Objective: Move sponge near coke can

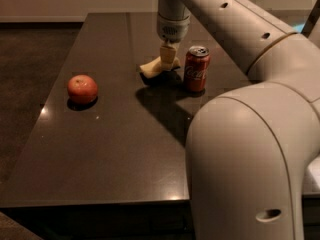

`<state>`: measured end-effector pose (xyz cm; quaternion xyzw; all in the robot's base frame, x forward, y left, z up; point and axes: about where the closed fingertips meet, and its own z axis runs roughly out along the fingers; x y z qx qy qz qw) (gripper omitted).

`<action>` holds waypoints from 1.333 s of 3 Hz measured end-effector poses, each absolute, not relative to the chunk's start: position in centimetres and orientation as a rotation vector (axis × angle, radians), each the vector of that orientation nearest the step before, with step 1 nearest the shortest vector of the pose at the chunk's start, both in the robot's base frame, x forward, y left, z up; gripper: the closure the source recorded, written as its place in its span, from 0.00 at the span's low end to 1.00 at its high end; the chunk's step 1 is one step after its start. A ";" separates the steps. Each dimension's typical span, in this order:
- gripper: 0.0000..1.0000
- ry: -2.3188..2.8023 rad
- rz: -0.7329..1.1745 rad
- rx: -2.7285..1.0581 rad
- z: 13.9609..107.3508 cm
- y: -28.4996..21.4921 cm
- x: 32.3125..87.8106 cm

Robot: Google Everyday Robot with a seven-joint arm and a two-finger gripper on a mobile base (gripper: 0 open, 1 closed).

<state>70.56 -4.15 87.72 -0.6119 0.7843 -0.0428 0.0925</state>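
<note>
Gripper releases sponge just beside upright coke can.

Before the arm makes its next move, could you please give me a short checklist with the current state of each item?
1. Grip on sponge: opening. The gripper is letting go of it, just left of the can.
2. Sponge near can: ok. It is close beside the can; contact cannot tell.
3. Can upright: ok.
4. Sponge resting on table: cannot tell. It hangs tilted, with its left end low.
5. Apple out of the way: ok. It sits well to the left, apart from both.
</note>
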 end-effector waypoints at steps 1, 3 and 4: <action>0.38 2.351 -0.125 -1.812 87.5 -5.1 70.2; 0.00 2.347 -0.126 -1.796 87.2 -5.5 70.2; 0.00 2.347 -0.126 -1.796 87.2 -5.5 70.2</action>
